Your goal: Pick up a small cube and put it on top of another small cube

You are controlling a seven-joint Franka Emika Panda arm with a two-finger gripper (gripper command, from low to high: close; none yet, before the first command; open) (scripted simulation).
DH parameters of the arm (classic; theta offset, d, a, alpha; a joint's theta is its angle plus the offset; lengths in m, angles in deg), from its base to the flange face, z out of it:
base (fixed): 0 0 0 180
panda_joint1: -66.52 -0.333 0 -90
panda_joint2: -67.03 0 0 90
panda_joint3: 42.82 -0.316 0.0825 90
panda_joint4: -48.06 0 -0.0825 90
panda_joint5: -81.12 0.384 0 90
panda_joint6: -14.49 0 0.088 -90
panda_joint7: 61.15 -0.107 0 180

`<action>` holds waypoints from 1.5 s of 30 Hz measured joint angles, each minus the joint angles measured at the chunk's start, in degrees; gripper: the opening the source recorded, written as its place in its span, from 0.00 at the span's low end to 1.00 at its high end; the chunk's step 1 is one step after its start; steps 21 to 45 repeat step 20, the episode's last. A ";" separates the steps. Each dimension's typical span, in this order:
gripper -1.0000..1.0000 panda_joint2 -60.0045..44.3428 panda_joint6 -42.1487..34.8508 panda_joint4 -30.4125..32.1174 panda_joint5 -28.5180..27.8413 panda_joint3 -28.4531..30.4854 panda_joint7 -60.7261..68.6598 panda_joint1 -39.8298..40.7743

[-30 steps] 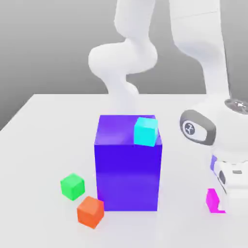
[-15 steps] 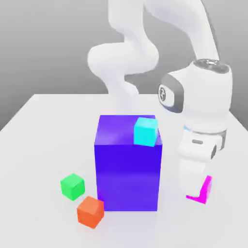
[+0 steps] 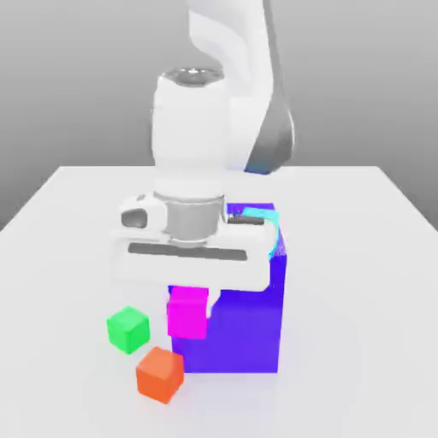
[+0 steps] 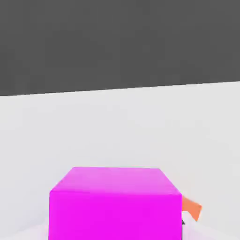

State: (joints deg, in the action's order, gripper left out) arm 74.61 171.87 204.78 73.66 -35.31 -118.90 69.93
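Note:
My gripper (image 3: 190,295) is shut on the small magenta-pink cube (image 3: 188,315), which hangs under the white hand in front of the big purple-blue block (image 3: 248,329). In the hand view the pink cube (image 4: 115,204) sits close up, with a sliver of the orange cube (image 4: 191,208) beside it. The orange cube (image 3: 159,374) rests on the table just below the held cube and slightly toward the exterior view's left. A green cube (image 3: 128,328) lies further to that side. A cyan cube (image 3: 272,229) on top of the block is mostly hidden behind the hand.
The white table (image 3: 359,342) stretches open on the exterior view's right and in front. The arm's white links rise behind the purple-blue block.
The hand has swung from the exterior view's right across to the front of the purple-blue block, carrying the pink cube lifted off the table. The other cubes have not moved.

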 joint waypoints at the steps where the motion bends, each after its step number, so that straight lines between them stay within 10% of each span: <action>1: 0.00 0.71 -0.19 0.62 -0.43 0.42 -2.89 1.51; 16: 0.00 -7.49 8.50 9.20 7.46 4.92 -18.98 10.71; 17: 1.00 -9.34 10.21 9.10 9.14 4.09 -17.80 11.08; 45: 1.00 -9.34 10.21 9.10 9.14 4.09 -17.80 10.98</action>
